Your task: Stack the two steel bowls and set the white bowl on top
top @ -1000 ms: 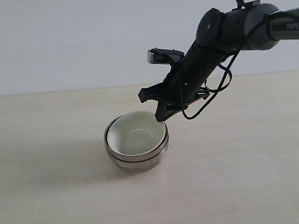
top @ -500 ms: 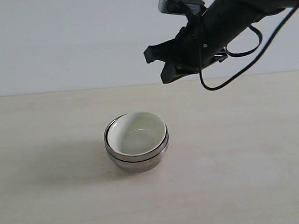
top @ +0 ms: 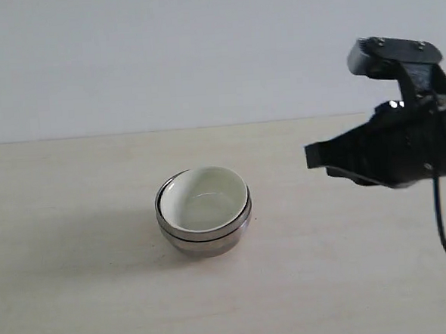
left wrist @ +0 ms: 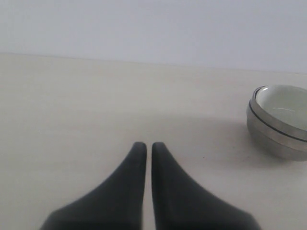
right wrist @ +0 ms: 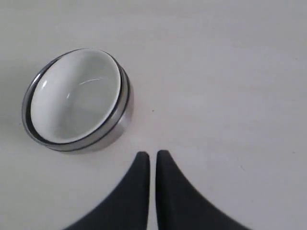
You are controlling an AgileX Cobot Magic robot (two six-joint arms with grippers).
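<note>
The two steel bowls (top: 205, 240) sit nested as one stack on the table, a dark seam between their rims. The white bowl (top: 205, 201) rests inside the top one; its outer wall is hidden. The stack also shows in the left wrist view, steel bowls (left wrist: 273, 139) with white bowl (left wrist: 285, 103), and in the right wrist view, steel bowls (right wrist: 117, 127) with white bowl (right wrist: 74, 96). My right gripper (top: 311, 158) hovers well right of the stack, shut and empty, right gripper (right wrist: 152, 155). My left gripper (left wrist: 149, 145) is shut and empty, away from the stack, and is out of the exterior view.
The pale wooden table (top: 79, 297) runs back to a plain white wall (top: 125, 59). Nothing else stands on it in any view.
My right arm has lifted away from the white bowl's rim, swung up, then moved right and lower. The bowl stack has not moved.
</note>
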